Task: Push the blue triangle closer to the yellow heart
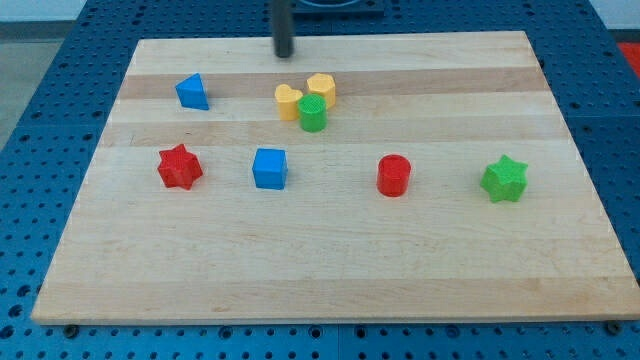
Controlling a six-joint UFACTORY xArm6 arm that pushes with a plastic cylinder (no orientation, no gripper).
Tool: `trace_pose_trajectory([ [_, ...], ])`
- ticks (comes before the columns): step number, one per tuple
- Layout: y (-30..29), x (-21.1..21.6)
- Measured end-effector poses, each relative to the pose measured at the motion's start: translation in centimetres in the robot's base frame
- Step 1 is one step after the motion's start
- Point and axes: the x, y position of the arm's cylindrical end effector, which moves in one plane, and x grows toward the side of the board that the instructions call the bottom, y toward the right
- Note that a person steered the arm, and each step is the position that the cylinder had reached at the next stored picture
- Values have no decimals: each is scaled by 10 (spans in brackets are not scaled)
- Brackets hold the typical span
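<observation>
Resting well to the view's left of the yellow heart (287, 101), the blue triangle (192, 92) is unpushed; my tip (285, 53), low over the table behind the heart, touches nothing; no pincer is fitted.

The rod is cut off by the view's top edge; only its lower length and my tip (285, 53) show. Toward the view's bottom right of my tip, the green cylinder (313, 114) covers the lower parts of two yellow blocks; the yellow heart (288, 101) reads as a heart, and the other yellow block as a hexagon.
</observation>
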Motion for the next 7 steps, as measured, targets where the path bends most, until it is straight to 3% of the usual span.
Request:
trace_pose_trajectory([
  [1, -107, 1],
  [2, -192, 30],
  [4, -164, 88],
  [6, -91, 84],
  [7, -93, 96],
])
